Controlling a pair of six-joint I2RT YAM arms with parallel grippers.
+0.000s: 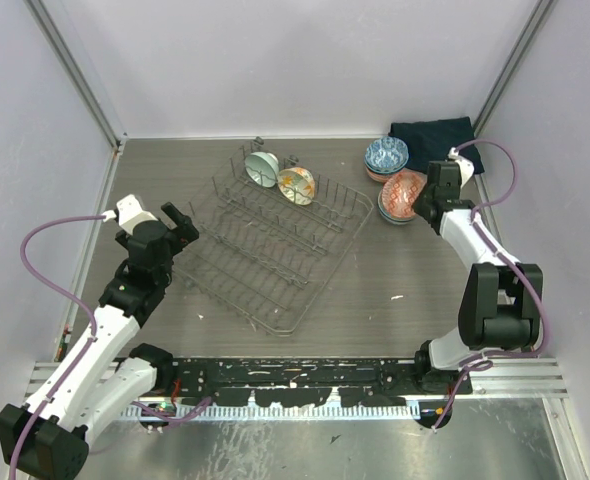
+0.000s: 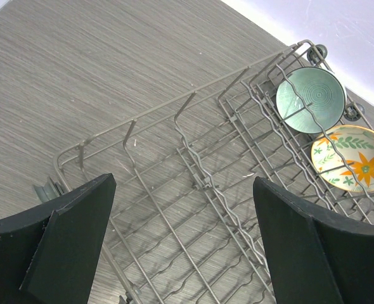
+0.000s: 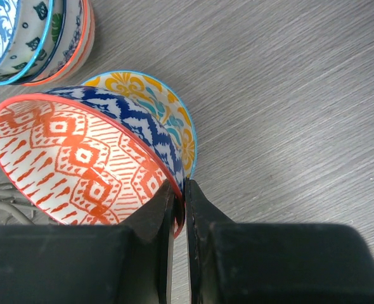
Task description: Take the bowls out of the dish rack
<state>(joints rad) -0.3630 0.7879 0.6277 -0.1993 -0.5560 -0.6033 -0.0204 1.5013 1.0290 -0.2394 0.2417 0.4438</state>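
Note:
The grey wire dish rack [image 1: 275,245] lies mid-table. Two bowls stand on edge at its far end: a pale mint bowl [image 1: 261,168] and an orange-flower bowl [image 1: 297,185], both also in the left wrist view, the mint bowl [image 2: 310,100] and the flower bowl [image 2: 350,158]. My left gripper [image 1: 180,225] is open and empty over the rack's left edge [image 2: 193,164]. My right gripper [image 1: 427,205] is shut on the rim of an orange-patterned bowl [image 3: 79,164], tilted over a yellow-and-blue bowl [image 3: 168,111]. A stack with a blue bowl [image 1: 386,155] on top stands behind it.
A dark folded cloth [image 1: 433,135] lies at the back right corner. Grey walls with metal frame posts close in the table on the left, back and right. The stacked bowls [image 3: 32,38] sit close to the held bowl in the right wrist view.

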